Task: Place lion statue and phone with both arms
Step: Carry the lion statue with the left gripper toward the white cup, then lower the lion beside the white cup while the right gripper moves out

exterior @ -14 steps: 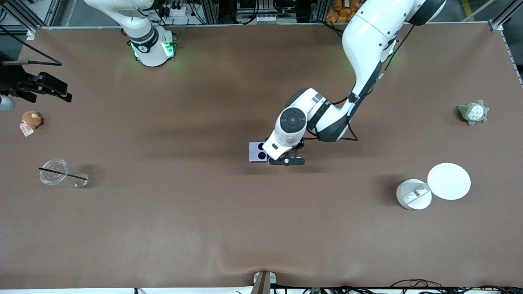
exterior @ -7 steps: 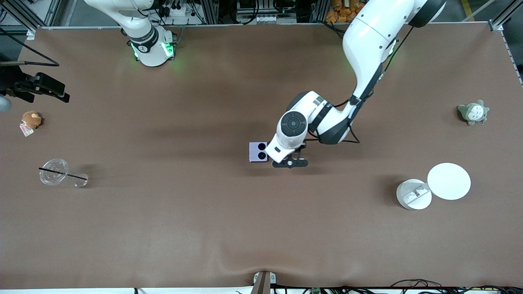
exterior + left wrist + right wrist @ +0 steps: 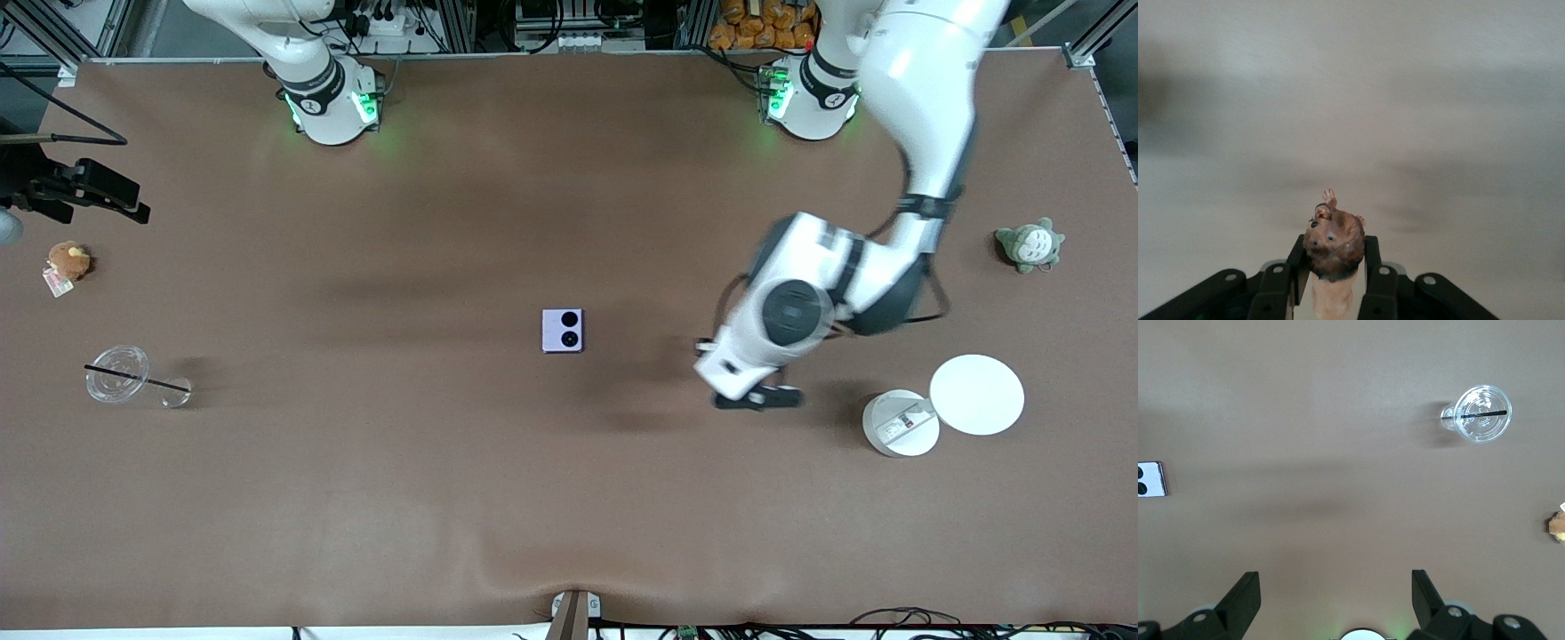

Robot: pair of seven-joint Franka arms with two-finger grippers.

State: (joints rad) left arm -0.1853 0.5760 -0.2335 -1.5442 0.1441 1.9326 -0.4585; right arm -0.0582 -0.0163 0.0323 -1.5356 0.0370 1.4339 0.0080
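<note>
Right, from the front view I count one phone (image 3: 563, 331), two plush toys, two white discs and one clear cup on the desk (image 3: 444, 498). The phone lies flat near the middle of the desk, a small pale lavender square with two black camera circles on its face, touching nothing. The brown plush toy (image 3: 68, 260) sits at the right arm's end, with the clear cup (image 3: 118, 374) and its black straw nearer the camera than it. The grey-green plush (image 3: 1029, 244) sits at the left arm's end; the two discs (image 3: 976, 394) touch each other there, nearer the camera. My left gripper (image 3: 757, 399) hangs over bare desk between the phone and the discs, its arm reaching down from the base at the top. I cannot see the lion from here. The right gripper (image 3: 89, 191) is over the desk edge at the right arm's end, above the brown plush, and that arm waits.

In the left wrist view, the jaws of the left gripper (image 3: 1335, 280) are clenched on the one lion statue (image 3: 1333, 250): a reddish-brown head with dark eyes, a paler tan body below it between the pads. The desk underneath is blurred.

In the right wrist view, the right gripper (image 3: 1336, 597) has its jaws spread wide and released, holding nothing. I see the phone (image 3: 1151, 479) at the picture's edge, the cup (image 3: 1479, 414) and a sliver of the brown plush (image 3: 1558, 527).
</note>
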